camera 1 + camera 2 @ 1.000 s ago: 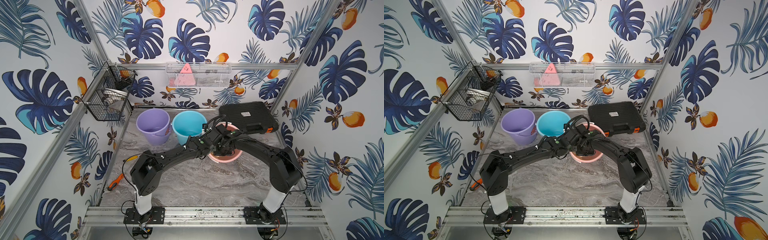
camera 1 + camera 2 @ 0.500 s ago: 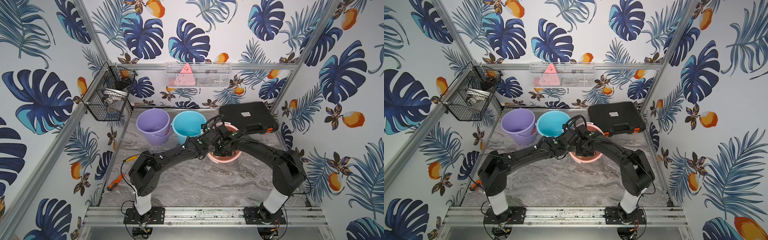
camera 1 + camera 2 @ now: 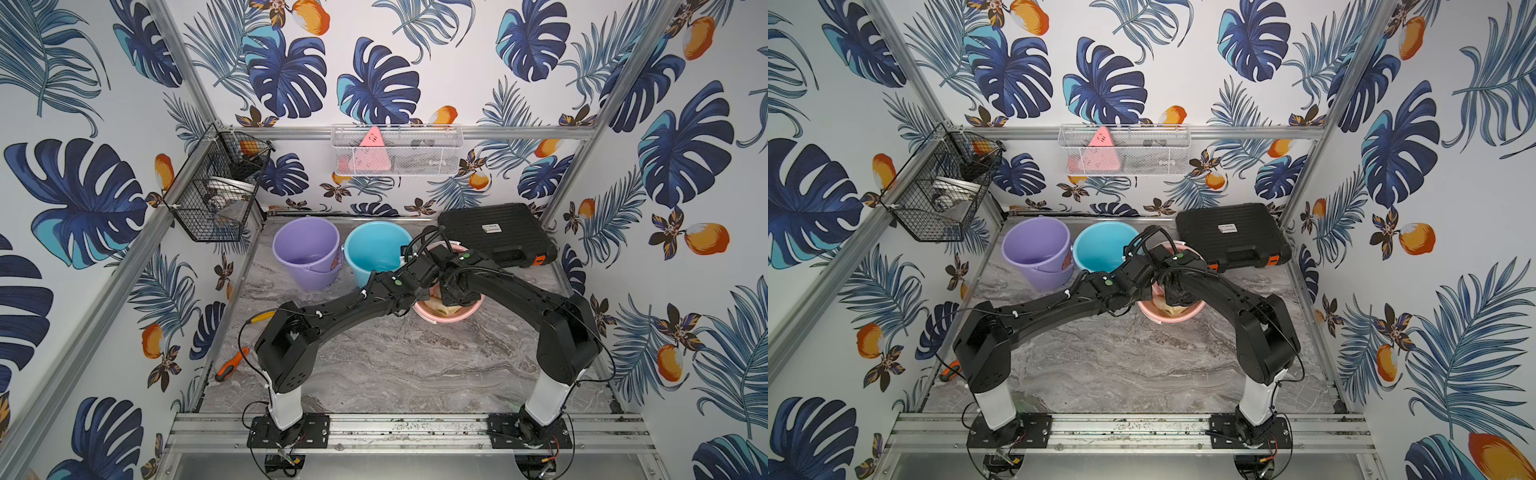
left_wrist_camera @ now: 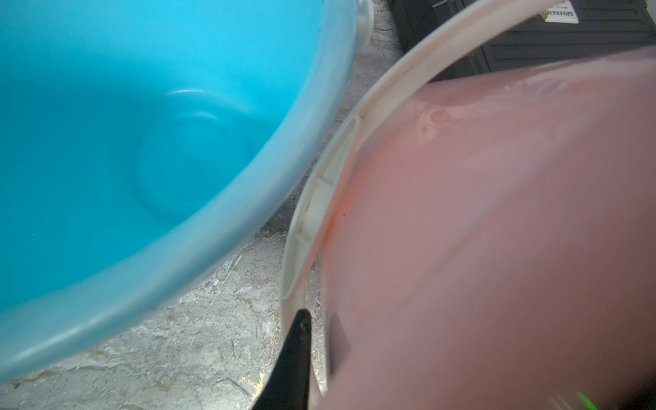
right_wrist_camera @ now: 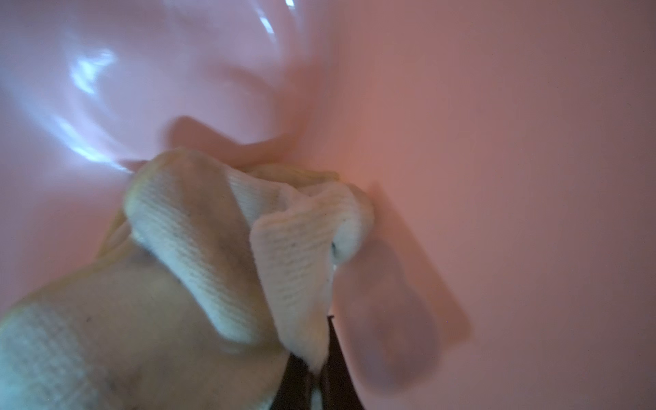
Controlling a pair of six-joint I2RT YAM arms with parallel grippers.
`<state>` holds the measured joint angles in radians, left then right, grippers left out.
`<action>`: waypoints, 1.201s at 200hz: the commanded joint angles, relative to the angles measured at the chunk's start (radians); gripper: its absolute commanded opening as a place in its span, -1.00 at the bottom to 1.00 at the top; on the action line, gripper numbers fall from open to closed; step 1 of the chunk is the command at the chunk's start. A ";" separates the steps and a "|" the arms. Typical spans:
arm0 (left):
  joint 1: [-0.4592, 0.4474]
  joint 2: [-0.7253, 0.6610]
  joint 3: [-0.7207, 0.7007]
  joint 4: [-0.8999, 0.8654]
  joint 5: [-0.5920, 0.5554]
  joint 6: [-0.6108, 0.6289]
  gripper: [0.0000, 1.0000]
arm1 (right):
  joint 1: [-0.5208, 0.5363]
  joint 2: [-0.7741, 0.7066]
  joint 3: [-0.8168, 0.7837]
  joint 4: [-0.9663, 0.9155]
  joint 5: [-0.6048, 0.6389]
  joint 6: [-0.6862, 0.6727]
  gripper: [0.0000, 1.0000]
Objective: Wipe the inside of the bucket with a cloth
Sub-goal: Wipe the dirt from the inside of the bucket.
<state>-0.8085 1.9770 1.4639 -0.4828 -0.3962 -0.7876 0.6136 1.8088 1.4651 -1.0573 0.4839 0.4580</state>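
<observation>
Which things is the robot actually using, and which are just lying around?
In use: pink bucket, cloth, right tool gripping the cloth, left tool clamping the pink bucket's rim.

Lying about: purple bucket, blue bucket, black case, screwdriver, black wire basket, white wire basket.

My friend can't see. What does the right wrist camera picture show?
A crumpled pale tan cloth, pinched in the right claw, touches the shiny pink inside of the bucket. The picture is blurry, and only the claw's dark tips show.
</observation>
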 commanded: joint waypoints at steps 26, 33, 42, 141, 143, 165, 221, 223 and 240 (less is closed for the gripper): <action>-0.003 0.009 0.007 -0.065 0.012 0.025 -1.00 | 0.015 -0.093 -0.093 0.112 -0.238 0.030 -1.00; -0.001 0.011 0.009 -0.064 0.014 0.025 -1.00 | 0.015 -0.119 -0.112 0.154 -0.318 0.041 -1.00; -0.001 0.012 0.006 -0.060 0.020 0.022 -1.00 | 0.016 -0.151 -0.134 0.206 -0.405 0.053 -1.00; -0.001 -0.015 -0.025 -0.052 0.037 0.007 -1.00 | 0.009 -0.227 -0.230 0.581 -0.791 0.196 -1.00; -0.001 -0.015 -0.024 -0.053 0.035 0.007 -1.00 | 0.009 -0.225 -0.227 0.572 -0.788 0.191 -1.00; 0.000 -0.018 -0.016 -0.070 0.011 0.010 -1.00 | 0.011 -0.236 -0.244 0.522 -0.755 0.182 -1.00; 0.008 -0.017 0.016 -0.113 -0.015 0.013 -1.00 | 0.011 -0.329 -0.226 0.211 -0.416 0.105 -1.00; 0.009 -0.017 0.017 -0.114 -0.016 0.013 -1.00 | 0.011 -0.333 -0.226 0.204 -0.406 0.103 -1.00; 0.009 -0.012 0.030 -0.122 -0.015 0.013 -1.00 | 0.011 -0.356 -0.217 0.148 -0.328 0.092 -1.00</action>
<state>-0.8032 1.9602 1.4738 -0.5735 -0.3885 -0.7864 0.6228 1.4815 1.2339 -0.7673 -0.0135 0.5842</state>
